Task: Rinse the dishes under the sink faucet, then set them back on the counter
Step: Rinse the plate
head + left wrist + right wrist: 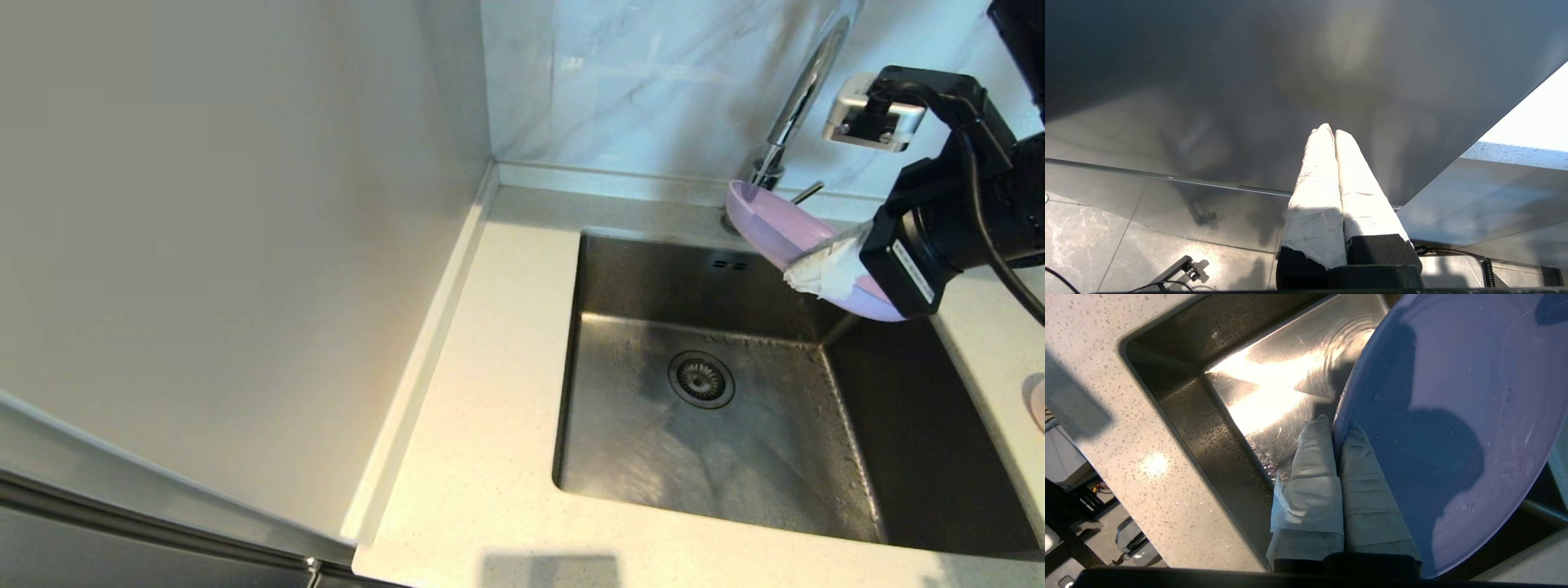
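My right gripper (pixel 804 273) is shut on the rim of the lilac-purple plate (pixel 775 224), holding it tilted over the sink's back right corner, just below the chrome gooseneck faucet (pixel 804 82). In the right wrist view the taped fingers of my right gripper (pixel 1337 428) pinch the plate (pixel 1453 416) edge, and droplets sit on its face. I see no water stream. A sliver of the pale pink bowl (pixel 1035 402) shows on the counter (pixel 490 343) at the far right edge. My left gripper (pixel 1329 130) is shut on nothing, down in front of a grey panel, outside the head view.
The steel sink basin (pixel 735 457) has a round drain (pixel 700 379) in its floor. The faucet's thin lever (pixel 807 193) sticks out behind the plate. A tall pale panel (pixel 229 245) walls off the left side of the counter. A marble backsplash (pixel 637 82) rises behind.
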### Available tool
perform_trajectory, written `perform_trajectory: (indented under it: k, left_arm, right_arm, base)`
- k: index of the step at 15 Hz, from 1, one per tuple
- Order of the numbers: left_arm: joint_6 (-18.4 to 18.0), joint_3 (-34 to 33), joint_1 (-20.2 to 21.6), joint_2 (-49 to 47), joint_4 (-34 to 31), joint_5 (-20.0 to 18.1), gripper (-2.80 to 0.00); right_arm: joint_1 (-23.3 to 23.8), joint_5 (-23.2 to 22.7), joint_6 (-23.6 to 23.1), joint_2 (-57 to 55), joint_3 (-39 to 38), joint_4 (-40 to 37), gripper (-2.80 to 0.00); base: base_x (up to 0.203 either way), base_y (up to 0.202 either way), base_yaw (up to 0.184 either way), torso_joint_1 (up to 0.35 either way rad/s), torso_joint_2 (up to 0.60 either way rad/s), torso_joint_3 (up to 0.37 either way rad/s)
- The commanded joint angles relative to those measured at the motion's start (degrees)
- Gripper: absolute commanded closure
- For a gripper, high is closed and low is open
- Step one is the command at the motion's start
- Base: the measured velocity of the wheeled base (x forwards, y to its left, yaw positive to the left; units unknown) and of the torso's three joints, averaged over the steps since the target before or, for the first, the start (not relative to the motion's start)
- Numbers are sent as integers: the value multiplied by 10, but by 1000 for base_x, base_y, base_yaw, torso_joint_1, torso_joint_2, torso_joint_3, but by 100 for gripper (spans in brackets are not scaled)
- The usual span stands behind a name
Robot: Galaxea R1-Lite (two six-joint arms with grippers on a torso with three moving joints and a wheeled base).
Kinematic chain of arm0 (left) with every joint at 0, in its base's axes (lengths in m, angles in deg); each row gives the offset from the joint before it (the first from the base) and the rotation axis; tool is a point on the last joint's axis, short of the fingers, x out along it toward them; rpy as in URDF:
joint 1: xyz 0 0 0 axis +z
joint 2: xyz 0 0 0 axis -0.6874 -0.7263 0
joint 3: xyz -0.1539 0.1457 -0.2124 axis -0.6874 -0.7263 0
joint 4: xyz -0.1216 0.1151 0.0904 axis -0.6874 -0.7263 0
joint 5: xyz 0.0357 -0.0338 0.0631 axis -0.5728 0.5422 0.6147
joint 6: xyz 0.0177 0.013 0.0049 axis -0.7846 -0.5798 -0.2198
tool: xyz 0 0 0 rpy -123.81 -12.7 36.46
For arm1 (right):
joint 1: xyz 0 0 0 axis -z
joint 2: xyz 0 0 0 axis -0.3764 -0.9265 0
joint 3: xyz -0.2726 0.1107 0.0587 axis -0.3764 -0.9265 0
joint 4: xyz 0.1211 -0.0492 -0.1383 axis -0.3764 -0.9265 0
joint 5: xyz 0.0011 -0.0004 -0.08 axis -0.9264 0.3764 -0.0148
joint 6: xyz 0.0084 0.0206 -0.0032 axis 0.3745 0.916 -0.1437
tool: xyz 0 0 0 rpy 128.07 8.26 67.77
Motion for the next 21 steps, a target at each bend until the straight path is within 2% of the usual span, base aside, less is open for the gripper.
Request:
perform_trajectory:
  k: [1, 15, 19, 21]
  left_arm:
    - [0, 0, 0, 0, 0, 0, 0]
    - [0, 0, 0, 0, 0, 0, 0]
    - [0, 0, 0, 0, 0, 0, 0]
    - [0, 0, 0, 0, 0, 0, 0]
  right_arm:
    - [-6, 3, -1, -12, 7, -2, 0]
    - [-63, 33, 21, -62, 76, -2, 0]
    - [-74, 39, 23, -64, 75, 6, 0]
    - [-69, 42, 41, -41, 56, 6, 0]
  base:
    - [0, 0, 0, 0, 0, 0]
    - [0, 0, 0, 0, 0, 0]
    - [0, 0, 0, 0, 0, 0]
    - [0, 0, 0, 0, 0, 0]
